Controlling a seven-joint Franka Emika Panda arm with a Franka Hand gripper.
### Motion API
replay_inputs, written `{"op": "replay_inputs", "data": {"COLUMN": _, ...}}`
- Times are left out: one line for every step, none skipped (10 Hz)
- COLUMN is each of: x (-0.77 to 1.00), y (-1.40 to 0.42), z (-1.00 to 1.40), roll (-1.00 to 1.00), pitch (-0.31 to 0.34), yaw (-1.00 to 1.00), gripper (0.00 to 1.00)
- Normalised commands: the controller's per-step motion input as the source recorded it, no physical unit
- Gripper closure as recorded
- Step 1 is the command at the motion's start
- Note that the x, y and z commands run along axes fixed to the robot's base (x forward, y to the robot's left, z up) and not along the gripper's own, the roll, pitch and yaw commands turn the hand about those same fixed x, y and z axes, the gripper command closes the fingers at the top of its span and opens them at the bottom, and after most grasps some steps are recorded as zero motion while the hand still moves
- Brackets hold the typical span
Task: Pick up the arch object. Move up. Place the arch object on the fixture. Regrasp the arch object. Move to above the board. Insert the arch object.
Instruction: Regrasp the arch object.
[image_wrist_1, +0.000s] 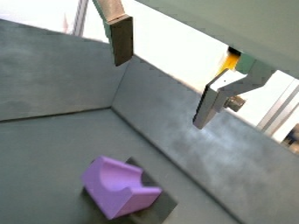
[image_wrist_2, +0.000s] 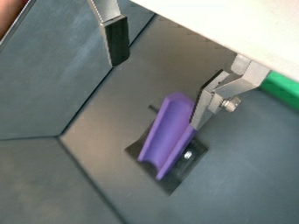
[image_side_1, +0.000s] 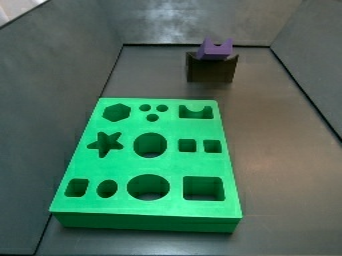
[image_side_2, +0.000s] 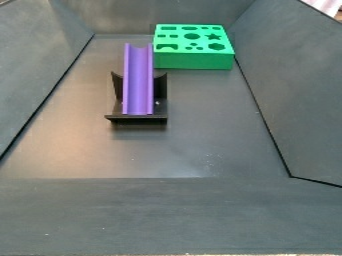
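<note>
The purple arch object (image_side_1: 217, 46) lies on the dark fixture (image_side_1: 211, 68) near the back wall, its groove facing up. It also shows lengthwise as the arch object (image_side_2: 136, 78) on the fixture (image_side_2: 138, 115). The green board (image_side_1: 154, 160) with its shaped cut-outs lies flat on the floor, apart from them. My gripper (image_wrist_1: 162, 92) is open and holds nothing. It hangs above the arch object (image_wrist_1: 117, 185), clear of it. In the other wrist view the gripper (image_wrist_2: 159, 92) stands over the arch object (image_wrist_2: 166, 131), with one finger (image_wrist_2: 205, 109) beside its end. No side view shows the gripper.
Everything sits in a dark grey bin with sloping walls (image_side_1: 40, 70). The board (image_side_2: 194, 46) lies close to one end wall. A corner of the board (image_wrist_2: 281, 90) peeks in behind a finger.
</note>
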Motion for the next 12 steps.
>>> {"op": "replay_inputs", "data": {"x": 0.11, "y": -0.05, "z": 0.0, "roll": 1.0, "pitch": 0.215, "yaw": 0.17, "gripper": 0.0}}
{"op": "replay_inputs", "data": {"x": 0.11, "y": -0.05, "z": -0.01, "roll": 1.0, "pitch": 0.236, "yaw": 0.23, "gripper": 0.0}}
{"op": "replay_inputs", "data": {"x": 0.11, "y": -0.05, "z": -0.01, "roll": 0.89, "pitch": 0.223, "yaw": 0.26, "gripper": 0.0}}
{"op": "replay_inputs", "data": {"x": 0.11, "y": -0.06, "z": -0.01, "roll": 0.65, "pitch": 0.174, "yaw": 0.27, "gripper": 0.0}}
{"op": "replay_inputs", "data": {"x": 0.12, "y": -0.06, "z": -0.01, "roll": 0.53, "pitch": 0.147, "yaw": 0.27, "gripper": 0.0}}
{"op": "replay_inputs", "data": {"x": 0.11, "y": -0.05, "z": 0.0, "roll": 0.32, "pitch": 0.094, "yaw": 0.27, "gripper": 0.0}}
{"op": "replay_inputs", "data": {"x": 0.1, "y": -0.04, "z": 0.0, "roll": 0.23, "pitch": 0.052, "yaw": 0.26, "gripper": 0.0}}
{"op": "replay_inputs", "data": {"x": 0.09, "y": -0.05, "z": -0.01, "roll": 0.19, "pitch": 0.007, "yaw": 0.23, "gripper": 0.0}}
{"op": "replay_inputs", "data": {"x": 0.09, "y": -0.05, "z": -0.01, "roll": 0.18, "pitch": -0.003, "yaw": 0.22, "gripper": 0.0}}
{"op": "replay_inputs", "data": {"x": 0.04, "y": 0.04, "z": -1.0, "roll": 0.21, "pitch": -0.085, "yaw": 0.12, "gripper": 0.0}}
{"op": "replay_inputs", "data": {"x": 0.04, "y": 0.04, "z": -1.0, "roll": 0.2, "pitch": -0.092, "yaw": 0.09, "gripper": 0.0}}
{"op": "replay_inputs", "data": {"x": 0.05, "y": 0.04, "z": -1.0, "roll": 0.16, "pitch": -0.115, "yaw": 0.05, "gripper": 0.0}}
